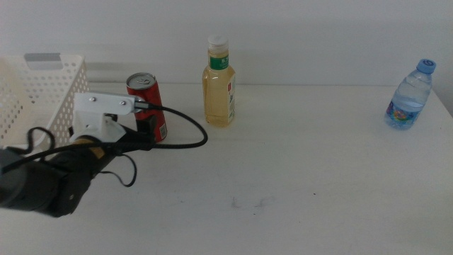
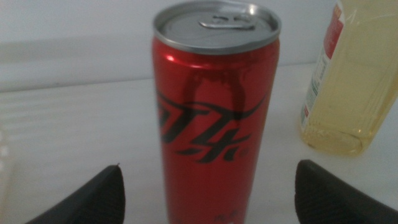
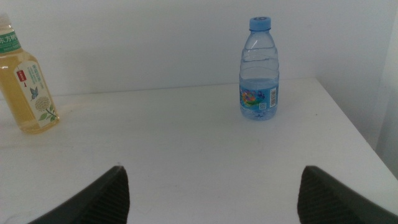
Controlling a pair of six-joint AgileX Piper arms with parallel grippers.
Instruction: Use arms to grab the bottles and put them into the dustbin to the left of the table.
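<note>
The red can [image 1: 146,100] stood upright on the white table [image 1: 297,184], just beside the white basket [image 1: 35,92] at the left and near the bottle of yellow drink [image 1: 219,85]. The left gripper [image 2: 208,199] was at the can with its jaws spread wide, one on each side, gripping nothing. The small water bottle [image 1: 409,95] stood well apart at the far right. The right gripper [image 3: 211,196] faced that bottle from a distance, jaws wide apart and empty.
</note>
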